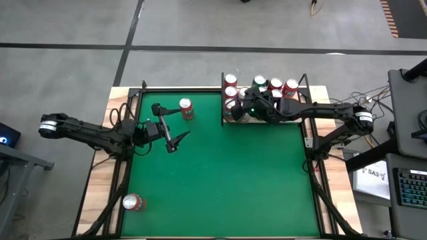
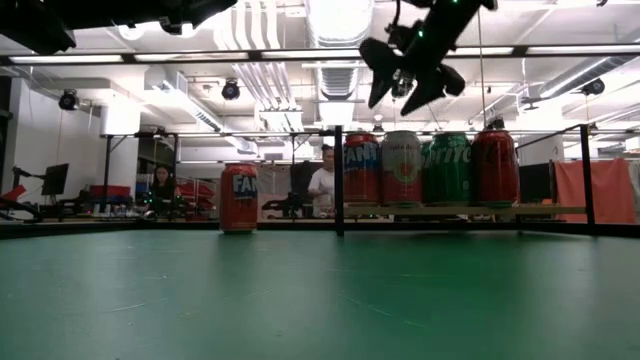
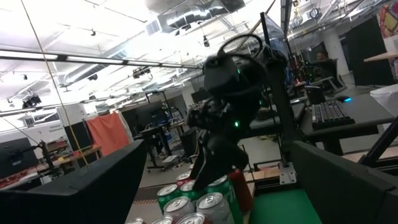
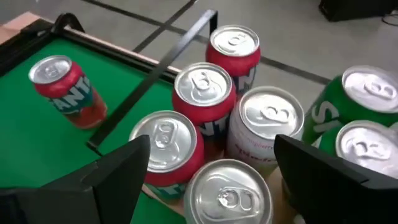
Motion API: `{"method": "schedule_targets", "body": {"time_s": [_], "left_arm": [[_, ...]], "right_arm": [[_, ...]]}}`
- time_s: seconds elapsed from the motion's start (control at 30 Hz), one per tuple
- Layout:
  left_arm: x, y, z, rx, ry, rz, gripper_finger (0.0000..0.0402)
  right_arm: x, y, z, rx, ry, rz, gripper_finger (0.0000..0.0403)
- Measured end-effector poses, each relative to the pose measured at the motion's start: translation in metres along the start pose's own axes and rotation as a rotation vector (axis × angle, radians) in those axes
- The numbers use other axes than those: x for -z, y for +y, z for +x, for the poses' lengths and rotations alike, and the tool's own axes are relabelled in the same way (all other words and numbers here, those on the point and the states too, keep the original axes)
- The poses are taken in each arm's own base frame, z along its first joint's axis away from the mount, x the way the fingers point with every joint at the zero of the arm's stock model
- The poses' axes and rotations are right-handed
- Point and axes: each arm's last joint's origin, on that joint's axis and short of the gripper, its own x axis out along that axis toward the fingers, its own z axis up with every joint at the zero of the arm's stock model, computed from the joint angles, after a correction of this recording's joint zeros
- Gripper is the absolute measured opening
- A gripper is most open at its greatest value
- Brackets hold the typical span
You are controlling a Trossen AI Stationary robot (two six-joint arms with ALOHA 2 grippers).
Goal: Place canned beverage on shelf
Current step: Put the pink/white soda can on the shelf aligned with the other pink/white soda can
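- Right pincer hangs over the cluster of cans on the shelf in the upper middle of the high view, fingers spread wide and grasping nothing; in the low view it hovers clear above the can tops at the upper centre of the frame.
- From the right wrist view, its two dark fingers straddle a silver-topped can, with red cans and green cans packed close around it.
- Left pincer sits over the green surface in the left half of the high view, released and empty, well apart from the shelf.
- One red can stands upright on the surface just left of the shelf, in the upper left-centre of the high view; in the low view it stands left of the shelf's black post.
- Another red can stands upright near the lower left corner of the surface.
- On the shelf in the low view, cans stand upright in a row right of centre: red, a paler red-and-white one, green, red.
- Two people show in the room beyond the surface in the low view.
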Motion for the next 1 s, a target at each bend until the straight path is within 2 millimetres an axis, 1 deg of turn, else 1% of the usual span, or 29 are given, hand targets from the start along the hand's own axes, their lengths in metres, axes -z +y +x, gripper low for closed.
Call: {"method": "schedule_targets", "body": {"time_s": [0.07, 0.13, 0.23, 0.3, 0.4, 0.57, 0.6, 0.63, 0.8, 1.0], "left_arm": [[0.0, 0.0, 0.0, 0.0, 0.001, -0.009, 0.0382], [0.0, 0.0, 0.0, 0.001, 0.002, -0.023, 0.0382], [0.001, -0.001, 0.001, 0.004, 0.009, -0.028, 0.0382], [0.002, -0.001, 0.001, 0.005, 0.011, -0.022, 0.0382], [0.002, -0.001, 0.001, 0.005, 0.01, 0.001, 0.0382], [0.002, -0.001, 0.001, 0.004, 0.007, 0.003, 0.0382], [0.002, -0.001, 0.001, 0.004, 0.007, 0.001, 0.0382], [0.002, -0.001, 0.001, 0.004, 0.007, -0.001, 0.0382], [0.002, -0.001, 0.001, 0.003, 0.006, -0.001, 0.0382], [0.002, -0.001, 0.001, 0.004, 0.008, -0.001, 0.0382]], "right_arm": [[-0.007, 0.001, -0.007, -0.021, 0.033, -0.013, 0.0328], [-0.015, 0.004, -0.015, -0.086, 0.103, 0.004, 0.0319], [-0.021, 0.005, -0.023, -0.136, 0.22, -0.009, 0.0282], [-0.022, 0.008, -0.025, -0.169, 0.284, -0.024, 0.0244], [-0.019, 0.011, -0.023, -0.211, 0.361, -0.05, 0.0176], [-0.011, 0.015, -0.011, -0.205, 0.416, -0.107, 0.0055], [-0.01, 0.016, -0.008, -0.203, 0.418, -0.115, 0.0034], [-0.009, 0.017, -0.006, -0.197, 0.42, -0.125, 0.0022], [-0.002, 0.018, 0.01, -0.16, 0.459, -0.155, 0.0011], [0.001, 0.013, 0.028, -0.106, 0.498, -0.163, 0.0009]]}}
